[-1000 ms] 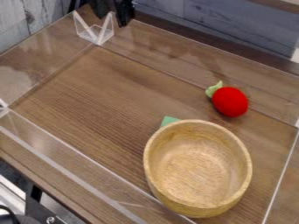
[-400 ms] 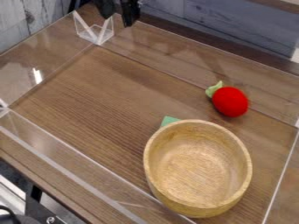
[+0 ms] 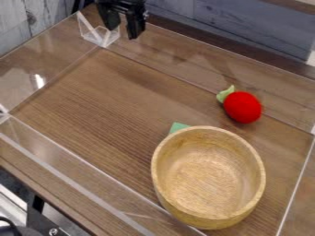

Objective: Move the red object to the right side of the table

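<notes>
The red toy fruit (image 3: pixel 242 107) with its green leafy top lies on the brown wood-grain tabletop (image 3: pixel 110 103), beyond the light wooden bowl (image 3: pixel 208 177). Well apart from it, the gripper (image 3: pixel 121 39) hangs with fingers spread at the far side.

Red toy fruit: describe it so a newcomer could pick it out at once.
Find the big round wooden bowl at the near edge of the brown table. Just beyond its far rim, slightly to the right in the picture, sits the red toy fruit, far smaller than the bowl. It is the only bright red thing there, round, with a green leafy top.
</notes>
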{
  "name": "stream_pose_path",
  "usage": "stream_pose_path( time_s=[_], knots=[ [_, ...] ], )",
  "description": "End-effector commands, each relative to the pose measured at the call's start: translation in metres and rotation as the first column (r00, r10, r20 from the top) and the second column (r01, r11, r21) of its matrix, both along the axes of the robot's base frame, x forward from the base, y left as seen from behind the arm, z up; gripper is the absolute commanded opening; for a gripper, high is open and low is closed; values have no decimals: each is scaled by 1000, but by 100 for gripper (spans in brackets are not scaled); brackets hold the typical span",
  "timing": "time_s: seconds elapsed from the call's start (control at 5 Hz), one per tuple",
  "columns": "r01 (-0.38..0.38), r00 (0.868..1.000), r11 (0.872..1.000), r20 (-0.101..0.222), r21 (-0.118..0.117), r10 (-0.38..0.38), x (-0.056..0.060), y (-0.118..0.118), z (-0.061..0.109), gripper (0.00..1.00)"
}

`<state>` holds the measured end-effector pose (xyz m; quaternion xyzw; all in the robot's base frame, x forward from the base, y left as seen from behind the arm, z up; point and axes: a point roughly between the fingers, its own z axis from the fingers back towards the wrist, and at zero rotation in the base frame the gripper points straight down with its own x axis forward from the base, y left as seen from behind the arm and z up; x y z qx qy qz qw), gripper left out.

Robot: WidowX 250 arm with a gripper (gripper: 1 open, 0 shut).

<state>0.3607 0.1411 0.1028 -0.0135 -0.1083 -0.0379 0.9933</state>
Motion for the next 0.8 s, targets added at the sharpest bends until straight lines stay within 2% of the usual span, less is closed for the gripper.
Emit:
stream_pose_path(
  time_s=[0.0,0.4,0.6],
  knots=[
    [-37,996,999,82,40,34,2,14,28,100],
    [-118,988,992,110,47,112,3,26,25,100],
    [-109,989,993,105,46,103,8,42,17,100]
  ],
)
